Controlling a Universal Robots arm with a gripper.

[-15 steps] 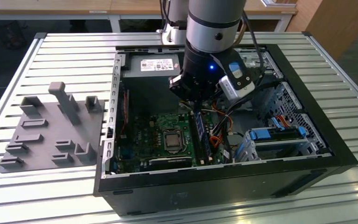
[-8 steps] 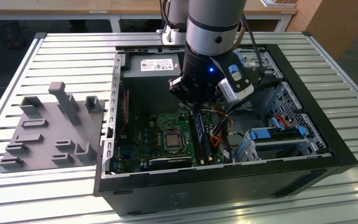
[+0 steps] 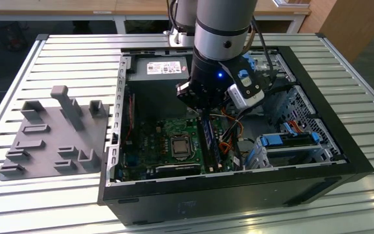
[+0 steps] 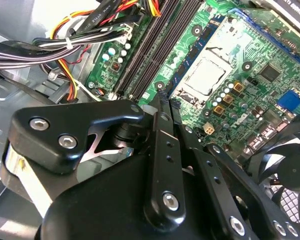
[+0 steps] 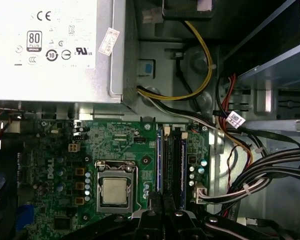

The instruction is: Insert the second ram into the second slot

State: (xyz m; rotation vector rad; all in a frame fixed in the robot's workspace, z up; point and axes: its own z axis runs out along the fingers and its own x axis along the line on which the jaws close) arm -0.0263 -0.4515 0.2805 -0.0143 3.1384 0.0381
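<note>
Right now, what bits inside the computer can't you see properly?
1. First wrist view: the gripper covers one end of the memory slots.
2. Exterior view: the arm hides part of the power supply.
3. Second wrist view: the fan is cut by the picture's edge.

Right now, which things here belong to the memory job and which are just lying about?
Job: hand, memory slots, motherboard.
Lying about: power supply, cables, grey rack, drive bay.

Cables (image 5: 270, 167) hard by RAM slots (image 5: 172, 165) (one side); CPU (image 5: 114, 191) side open.
</note>
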